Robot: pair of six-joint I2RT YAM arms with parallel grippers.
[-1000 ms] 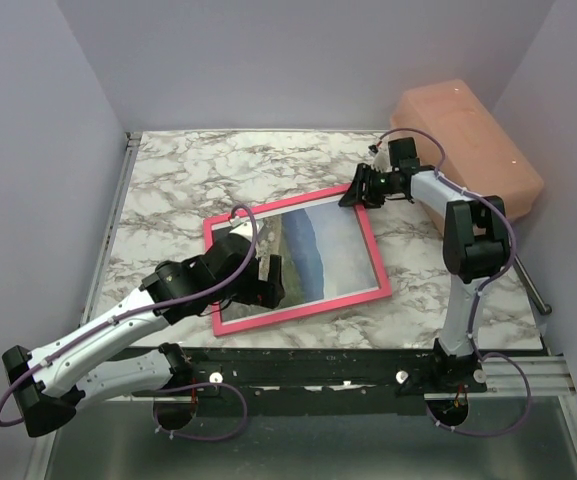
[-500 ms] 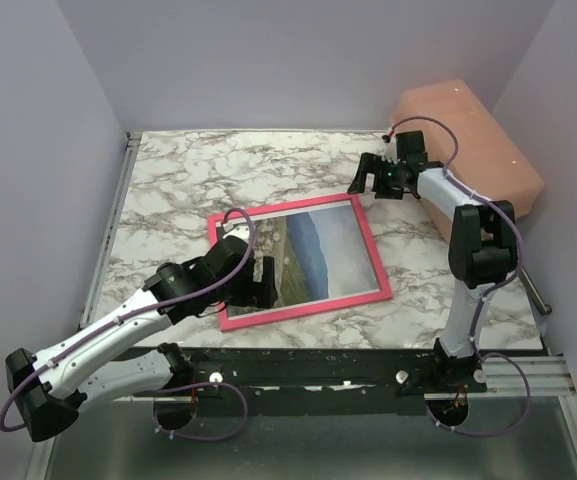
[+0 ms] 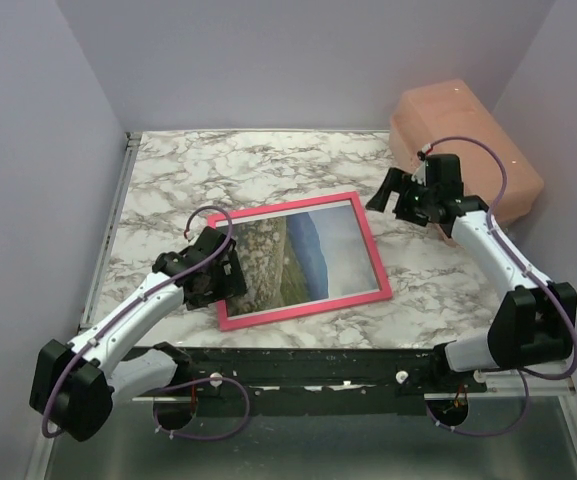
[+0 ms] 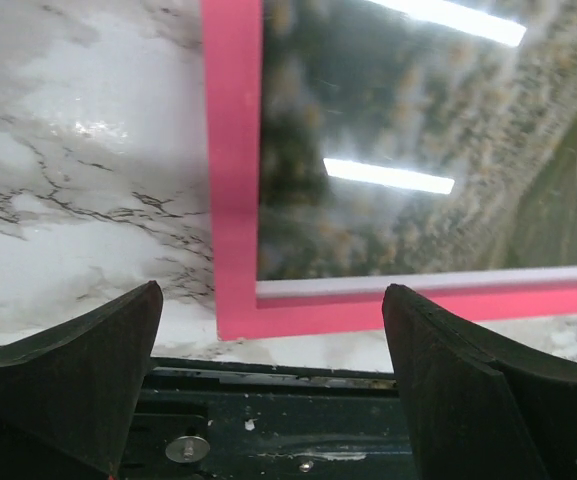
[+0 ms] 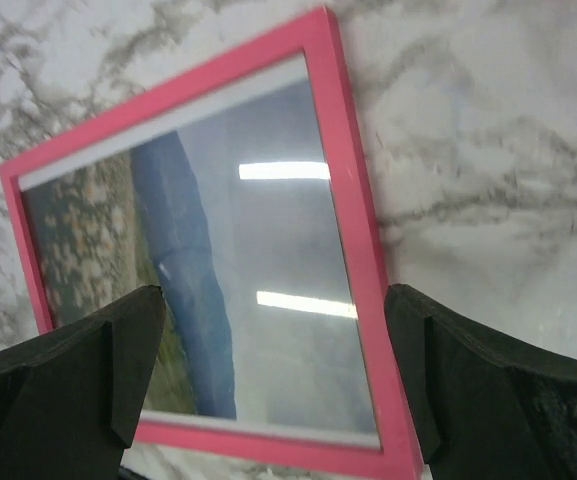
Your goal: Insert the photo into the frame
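The pink frame [image 3: 373,250] lies flat on the marble table with the photo [image 3: 308,250] of blue hills and a flowery field showing behind its glass. My left gripper [image 3: 218,284] hovers open at the frame's near-left corner [image 4: 234,300], nothing between its fingers [image 4: 78,385]. In its wrist view the photo [image 4: 418,150] fills the upper right. My right gripper [image 3: 393,198] is open, apart from the frame's far-right corner. In the right wrist view the frame [image 5: 353,210] and photo [image 5: 208,250] lie beyond the gripper [image 5: 278,385], whose open jaws are bare.
A salmon-coloured box [image 3: 468,140] stands at the back right, close behind the right arm. A black rail [image 3: 348,366] runs along the table's near edge, also in the left wrist view [image 4: 268,430]. Lilac walls close in three sides.
My right gripper opened, left the frame's far-right corner and drew back to the right. My left arm moved down and slightly left over the frame's near-left part. The frame settled flat.
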